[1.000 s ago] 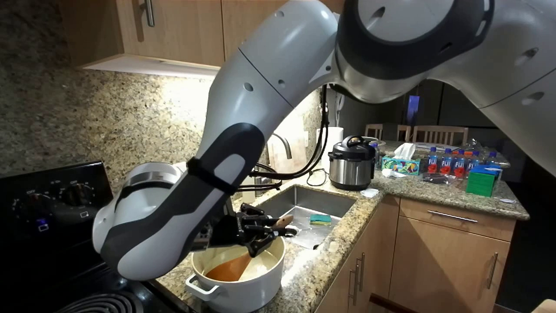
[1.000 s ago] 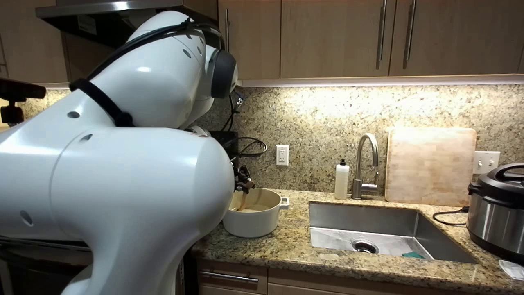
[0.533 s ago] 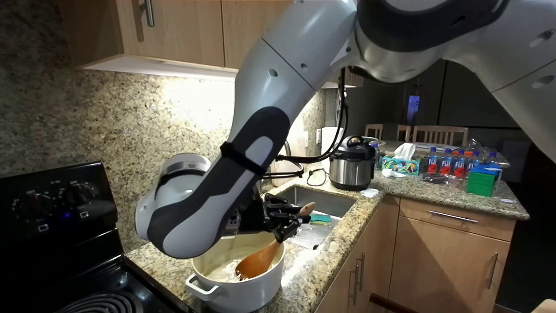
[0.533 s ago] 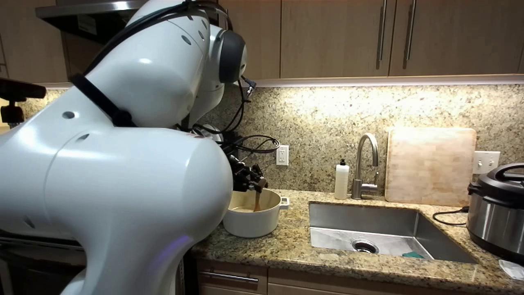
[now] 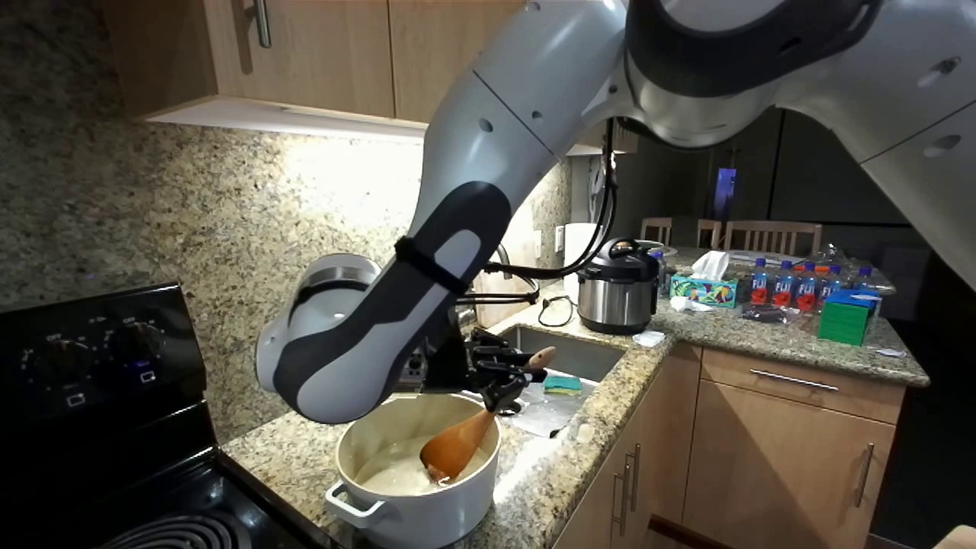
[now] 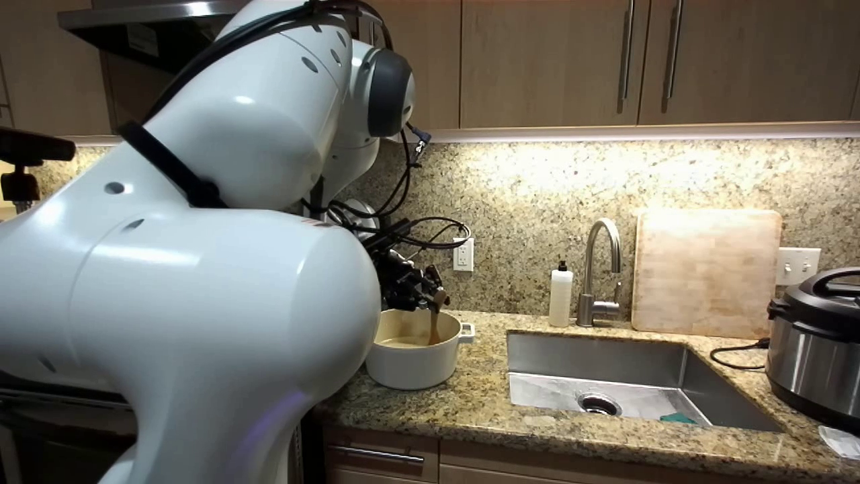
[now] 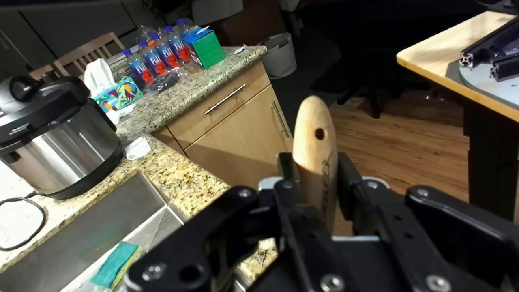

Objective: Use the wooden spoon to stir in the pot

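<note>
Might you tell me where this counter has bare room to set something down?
Bare granite lies between the pot and sink, and between pot and stove. Crowded: above the pot, where the gripper holds the wooden spoon, and around the bottles.

The tool (image 7: 316, 166) covers the middle of the wooden spoon (image 7: 314, 129), and from the wrist view I can't read the blurred dark marking (image 7: 327, 178) on its handle. In an exterior view the arm (image 6: 222, 289) blocks part of the pot (image 6: 413, 368), whose near wall hides the spoon's lower end, while the bench (image 6: 484, 400) hides some of the sponge (image 6: 677, 418) and the cooker (image 6: 813, 363) runs off the side. In an exterior view I can't tell what the pale stuff (image 5: 396, 469) in the pot is, and the burner coil (image 5: 191, 530) is cut off below.
</note>
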